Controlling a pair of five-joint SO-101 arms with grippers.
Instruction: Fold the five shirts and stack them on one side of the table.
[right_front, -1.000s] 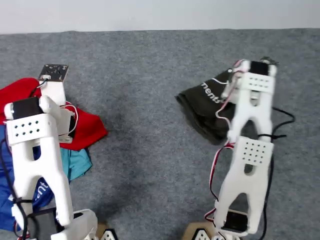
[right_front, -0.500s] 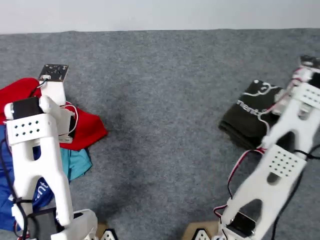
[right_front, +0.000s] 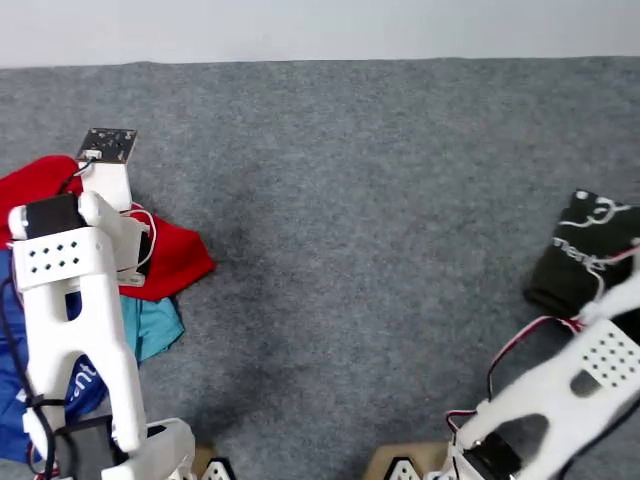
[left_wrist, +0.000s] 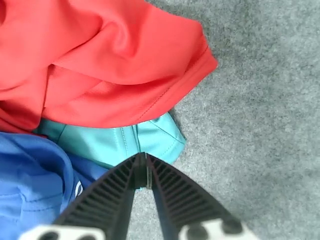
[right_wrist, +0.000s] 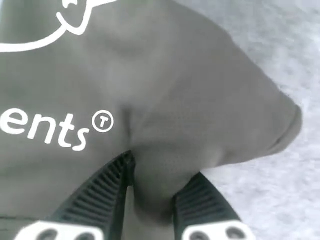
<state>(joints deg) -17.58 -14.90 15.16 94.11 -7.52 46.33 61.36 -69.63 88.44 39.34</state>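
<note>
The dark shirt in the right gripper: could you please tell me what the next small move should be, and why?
Probably lower the right gripper and open it, setting the dark shirt down. Its fabric is pinched between the fingers, the bundle looks folded, and it is at the right edge of the table, far from the red shirt in the crumpled pile on the left.
</note>
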